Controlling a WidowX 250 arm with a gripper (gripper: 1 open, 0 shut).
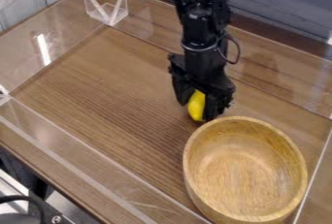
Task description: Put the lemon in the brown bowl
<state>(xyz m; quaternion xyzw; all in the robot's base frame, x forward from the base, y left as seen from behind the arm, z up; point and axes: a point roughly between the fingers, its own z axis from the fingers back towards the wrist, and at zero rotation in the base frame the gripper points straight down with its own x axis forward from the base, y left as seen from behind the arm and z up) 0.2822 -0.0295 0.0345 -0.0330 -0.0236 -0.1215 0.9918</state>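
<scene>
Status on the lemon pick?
Claw down over lemon, jaws closed on it. Lemon in claw, beside brown bowl. Bowl empty, nothing between.

The robot arm (197, 19) is black all over, a chain of blocky, boxy segments stacked one on another, with lighter glints on their edges. Thin dark cables loop out along its side near the wrist, one curving by the lower segment. At its end sits a black hand (199, 105) with a squat body and two short, thick fingers (181, 94); any screws or markings are too small to make out.
</scene>
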